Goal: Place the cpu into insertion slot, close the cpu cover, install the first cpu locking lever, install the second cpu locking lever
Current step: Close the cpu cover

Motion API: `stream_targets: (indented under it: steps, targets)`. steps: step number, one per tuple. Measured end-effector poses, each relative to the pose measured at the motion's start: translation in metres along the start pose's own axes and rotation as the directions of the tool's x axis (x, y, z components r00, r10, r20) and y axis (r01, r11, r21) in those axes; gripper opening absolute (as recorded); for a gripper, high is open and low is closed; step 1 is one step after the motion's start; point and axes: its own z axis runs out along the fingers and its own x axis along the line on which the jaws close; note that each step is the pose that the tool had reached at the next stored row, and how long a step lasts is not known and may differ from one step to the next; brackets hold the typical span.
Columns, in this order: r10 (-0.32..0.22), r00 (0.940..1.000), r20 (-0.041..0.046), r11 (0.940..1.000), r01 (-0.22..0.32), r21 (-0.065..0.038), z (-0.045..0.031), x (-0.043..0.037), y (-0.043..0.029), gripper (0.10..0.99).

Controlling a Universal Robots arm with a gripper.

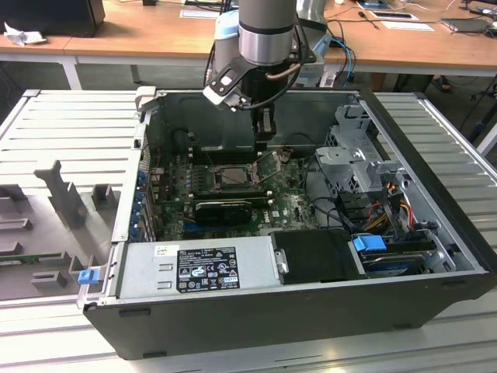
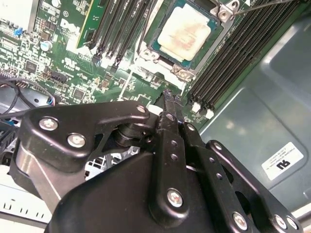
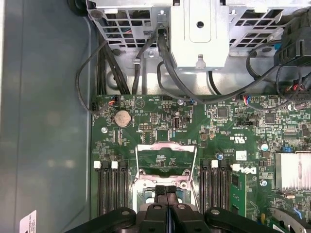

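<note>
The cpu [image 2: 184,31] is a pale silver square lying in its socket on the green motherboard; in the exterior view the cpu [image 1: 231,177] sits mid-board. The cpu cover [image 3: 167,147], a thin silvery frame with a square window, stands swung open off the socket. A thin wire locking lever [image 2: 265,5] sticks up beside the socket. My gripper [image 2: 168,95] hangs above the board just off the socket's edge, fingers pressed together with nothing between them. In the exterior view the gripper [image 1: 264,138] is over the back of the case, behind the socket.
The open computer case [image 1: 435,163] lies on a slatted metal table. Black memory slots [image 3: 111,191] flank the socket on both sides. A metal drive cage [image 1: 353,159] with cables stands on the exterior view's right, and a power supply [image 1: 198,268] lies along the front.
</note>
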Motion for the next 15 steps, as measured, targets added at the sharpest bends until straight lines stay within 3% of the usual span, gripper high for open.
stream_targets:
  steps: [15]
  targets:
    - [0.000,1.0000,0.0002,1.0000,0.000,0.000,-0.0005,0.0003,0.0032,0.106]
